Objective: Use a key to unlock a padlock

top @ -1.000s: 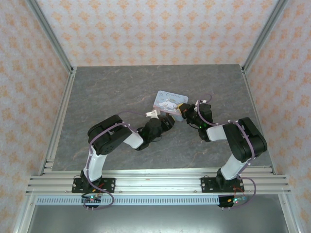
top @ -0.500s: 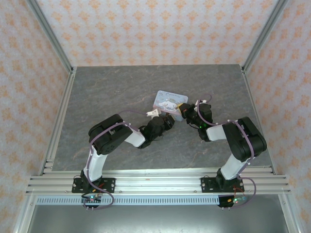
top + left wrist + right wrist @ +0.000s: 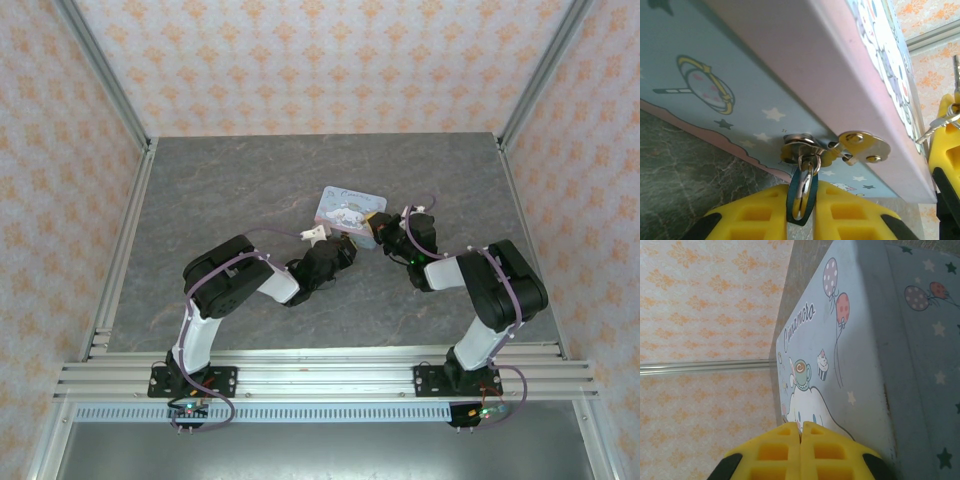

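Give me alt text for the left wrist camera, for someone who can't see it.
The left gripper pinches a small teal padlock whose silvery shackle hangs from the hasp of a pastel tin; the right gripper holds a key at the right edge.

Padlock (image 3: 792, 199) in left end effector (image 3: 802, 191) — shackle (image 3: 805, 186) through tin (image 3: 740, 75) hasp (image 3: 800, 142)

left arm (image 3: 222, 283) & right arm (image 3: 497, 288): bulky black housings, white link segs, thin purple cables looped alongside (same on both). Black base plates (image 3: 195, 380). left fingers (image 3: 747, 215), right fingers (image 3: 772, 452): yellow plastic w/ rectangular recesses, black edges.
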You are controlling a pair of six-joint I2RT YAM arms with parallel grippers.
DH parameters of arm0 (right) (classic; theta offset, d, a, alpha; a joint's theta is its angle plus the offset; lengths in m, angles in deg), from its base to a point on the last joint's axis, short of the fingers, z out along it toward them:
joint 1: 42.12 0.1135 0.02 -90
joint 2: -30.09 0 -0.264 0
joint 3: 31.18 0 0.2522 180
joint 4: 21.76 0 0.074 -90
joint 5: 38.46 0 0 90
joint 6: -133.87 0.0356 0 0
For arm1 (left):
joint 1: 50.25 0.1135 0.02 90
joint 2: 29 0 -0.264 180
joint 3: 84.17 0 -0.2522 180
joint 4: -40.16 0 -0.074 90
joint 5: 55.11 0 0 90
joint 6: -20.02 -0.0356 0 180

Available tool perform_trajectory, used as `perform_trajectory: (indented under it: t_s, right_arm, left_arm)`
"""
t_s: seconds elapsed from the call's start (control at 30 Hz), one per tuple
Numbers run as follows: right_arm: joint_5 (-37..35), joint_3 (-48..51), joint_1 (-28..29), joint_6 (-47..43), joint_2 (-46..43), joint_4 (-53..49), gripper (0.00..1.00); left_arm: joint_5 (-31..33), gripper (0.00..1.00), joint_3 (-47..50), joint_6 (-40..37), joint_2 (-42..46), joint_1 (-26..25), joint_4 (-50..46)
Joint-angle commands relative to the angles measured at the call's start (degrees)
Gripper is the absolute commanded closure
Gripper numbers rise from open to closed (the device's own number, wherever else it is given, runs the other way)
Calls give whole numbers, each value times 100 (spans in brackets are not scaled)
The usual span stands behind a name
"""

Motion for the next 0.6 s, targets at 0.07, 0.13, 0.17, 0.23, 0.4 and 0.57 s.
perform_trajectory:
  t_s: [0.07, 0.13, 0.17, 0.23, 0.4, 0.57]
  right_arm:
    - [-9, 115, -26, 14, 115, -27, 100]
    - [14, 99, -26, 14, 97, -25, 100]
    - [29, 87, -26, 9, 73, -31, 100]
    - [83, 61, -31, 5, 7, -66, 100]
    - [247, 135, -26, -21, -577, -247, 100]
    - [415, 474, -27, -194, -1586, -947, 100]
  left_arm:
    - [203, 95, -88, 9, -89, -38, -66]
    - [156, 100, -63, 16, -43, -30, -60]
    - [116, 100, -39, 24, -8, -35, -58]
    - [22, 100, 11, 45, 68, -26, -45]
    - [-514, 100, 137, 137, 350, 81, -138]
    - [-1257, 100, 307, 148, 685, 346, -335]
